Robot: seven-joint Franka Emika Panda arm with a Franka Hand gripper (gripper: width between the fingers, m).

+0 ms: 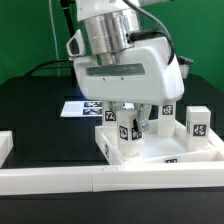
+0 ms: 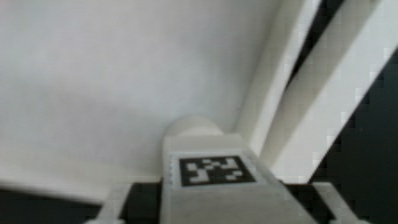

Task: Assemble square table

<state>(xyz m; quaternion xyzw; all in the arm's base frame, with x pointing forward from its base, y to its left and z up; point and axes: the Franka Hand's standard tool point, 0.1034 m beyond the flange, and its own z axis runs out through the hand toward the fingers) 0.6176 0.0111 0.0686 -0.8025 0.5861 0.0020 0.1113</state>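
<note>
The square table's white panel [image 1: 205, 152] lies rim up on the black table, on the exterior view's right. My gripper [image 1: 133, 124] hangs over the panel's near left part, shut on a short white tagged leg [image 1: 129, 140] that stands upright on the panel. In the wrist view that leg [image 2: 214, 162] sits between my fingers [image 2: 118, 206], tag facing the camera, with the flat panel [image 2: 125, 90] and its raised rim [image 2: 295, 80] behind it. Three more tagged legs [image 1: 197, 123] [image 1: 167, 112] stand at the panel's other corners.
The marker board [image 1: 82, 108] lies flat behind the panel, toward the exterior view's left. A long white border bar [image 1: 100, 182] runs along the front, and another piece [image 1: 5, 148] sits at the left edge.
</note>
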